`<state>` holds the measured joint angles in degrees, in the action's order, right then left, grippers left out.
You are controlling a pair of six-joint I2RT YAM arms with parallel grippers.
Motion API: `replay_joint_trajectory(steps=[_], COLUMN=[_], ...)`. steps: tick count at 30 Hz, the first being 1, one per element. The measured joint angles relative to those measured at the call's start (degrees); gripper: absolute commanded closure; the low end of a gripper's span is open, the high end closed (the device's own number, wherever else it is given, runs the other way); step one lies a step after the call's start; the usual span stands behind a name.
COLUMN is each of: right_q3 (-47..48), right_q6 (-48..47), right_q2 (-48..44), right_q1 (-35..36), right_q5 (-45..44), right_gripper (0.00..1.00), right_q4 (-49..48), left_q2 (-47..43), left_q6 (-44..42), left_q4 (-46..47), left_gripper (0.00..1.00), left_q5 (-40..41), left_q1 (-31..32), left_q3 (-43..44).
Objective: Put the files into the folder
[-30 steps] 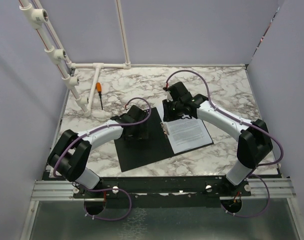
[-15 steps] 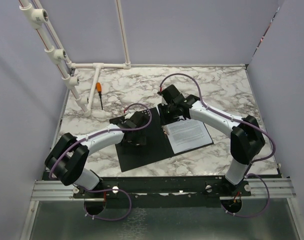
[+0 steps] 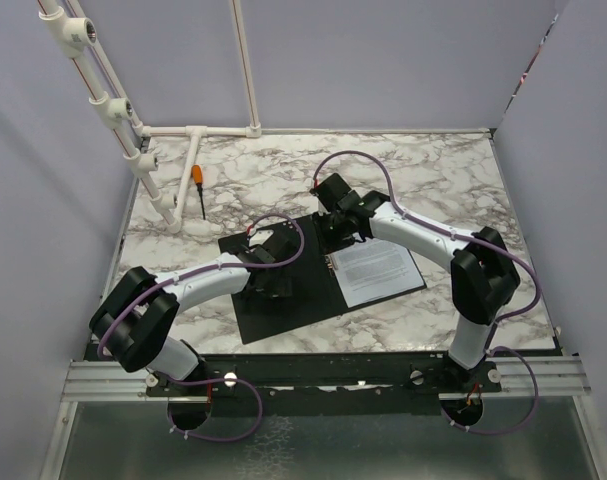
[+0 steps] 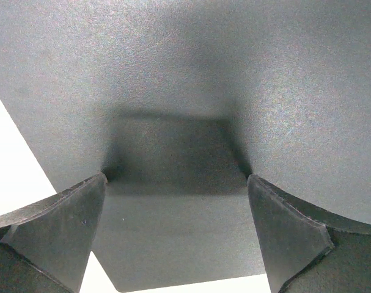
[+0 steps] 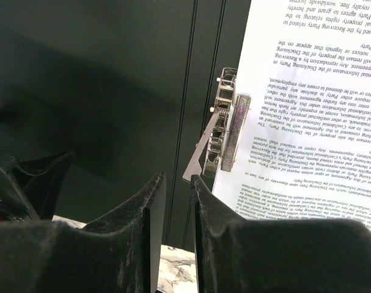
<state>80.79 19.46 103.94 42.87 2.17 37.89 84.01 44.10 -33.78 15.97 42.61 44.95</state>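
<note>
Left gripper (image 4: 176, 244) of mine hangs with its fingers wide apart over the black left cover of the open folder (image 3: 293, 312). Right gripper (image 5: 179, 235) has fingers nearly together at the lever of the spine clip (image 5: 225, 131), perhaps nipping it. Beside that clip, the files (image 3: 378, 268) lie on the folder's right half.

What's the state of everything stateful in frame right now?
folder: open flat, black inside up.
spine clip: lever looks raised; grip on sheets unclear.
files: lying on the right leaf, edge at the spine clip.
left gripper: open, over the left leaf.
right gripper: almost shut, empty, near the clip lever.
screwdriver: lying flat, untouched.
</note>
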Motion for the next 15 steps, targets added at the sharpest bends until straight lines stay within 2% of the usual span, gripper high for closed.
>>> replay_joint_trajectory(steps=[15], right_q3=[0.48], right_q6=[-0.02], right_q2=[1.44], right_q1=[0.70], right_q5=[-3.54], right_gripper=[0.78], right_q4=[1.64], left_q2=[0.22], left_q6=[0.92], left_q4=[0.11], left_gripper=[0.01], left_q5=[0.35], left_q1=[0.35], left_q3=[-0.09])
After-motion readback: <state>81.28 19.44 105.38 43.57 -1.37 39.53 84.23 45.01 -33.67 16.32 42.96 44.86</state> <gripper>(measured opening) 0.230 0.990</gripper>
